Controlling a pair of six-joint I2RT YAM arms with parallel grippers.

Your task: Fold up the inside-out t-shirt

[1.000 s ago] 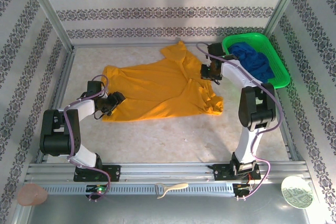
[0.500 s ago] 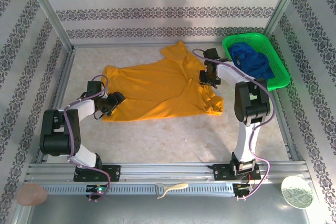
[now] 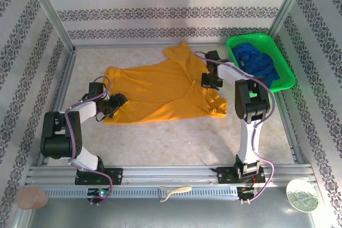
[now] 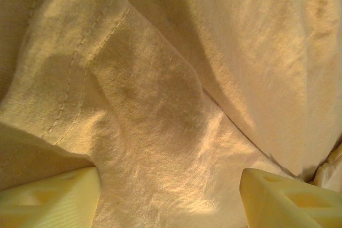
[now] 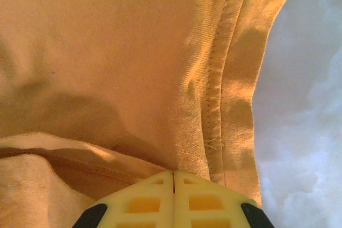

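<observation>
Fingers of left gripper (image 4: 170,173): we saw them spread, t-shirt (image 3: 160,92) cloth between them.
Fingers of right gripper (image 5: 173,174): we found them pressed together at the hem (image 5: 219,94).
Place of t-shirt: it lay flat mid-worktop (image 3: 176,142), towards the far edge.

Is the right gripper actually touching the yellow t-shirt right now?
Touching. In the right wrist view, the right gripper is shut, its tips pressed into the t-shirt, a fold running straight into them with no gap.
</observation>
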